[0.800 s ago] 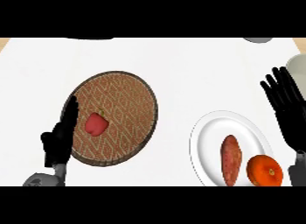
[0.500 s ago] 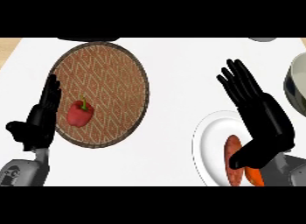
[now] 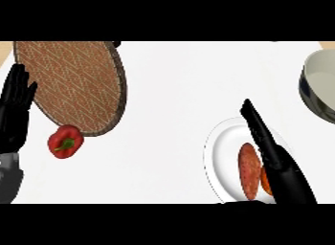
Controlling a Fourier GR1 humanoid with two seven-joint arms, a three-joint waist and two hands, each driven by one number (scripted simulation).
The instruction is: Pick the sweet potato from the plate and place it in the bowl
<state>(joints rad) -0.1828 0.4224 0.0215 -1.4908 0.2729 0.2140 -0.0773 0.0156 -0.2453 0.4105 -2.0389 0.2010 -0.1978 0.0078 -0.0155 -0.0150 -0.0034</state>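
The sweet potato, long and reddish-brown, lies on a white plate at the lower right. My right hand hovers over the plate's right half, fingers straight and open, hiding most of an orange fruit beside the sweet potato. The bowl, pale inside with a dark rim, sits at the right edge, partly cut off. At the left edge my left hand rests open, fingers up.
A round woven brown mat lies at the upper left. A red bell pepper sits at the mat's lower edge, close to my left hand. White counter top stretches between mat and plate.
The view has shifted, so everything sits further left. My right hand has turned edge-on and come down over the plate's right side. The red pepper now lies at the mat's lower edge instead of on it.
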